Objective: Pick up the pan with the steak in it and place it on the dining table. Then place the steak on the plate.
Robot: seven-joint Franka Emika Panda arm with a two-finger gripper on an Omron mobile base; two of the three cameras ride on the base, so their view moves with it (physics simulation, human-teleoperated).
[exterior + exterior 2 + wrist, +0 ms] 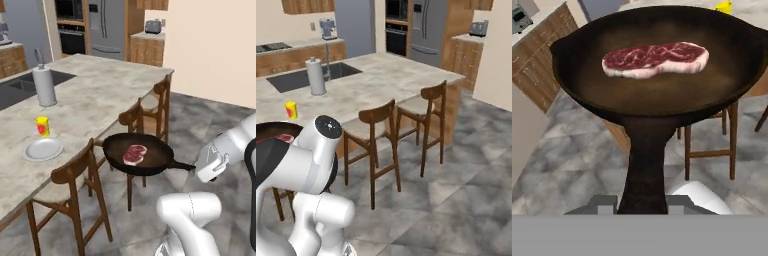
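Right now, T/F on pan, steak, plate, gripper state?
1. The pan rests on the dining table. False: it is held in the air beside the chairs.
2. The steak lies in the pan. True.
3. The plate holds the steak. False: it is bare.
4. The gripper is shut on the pan's handle. True.
5. A yellow bottle stands just behind the plate. True.
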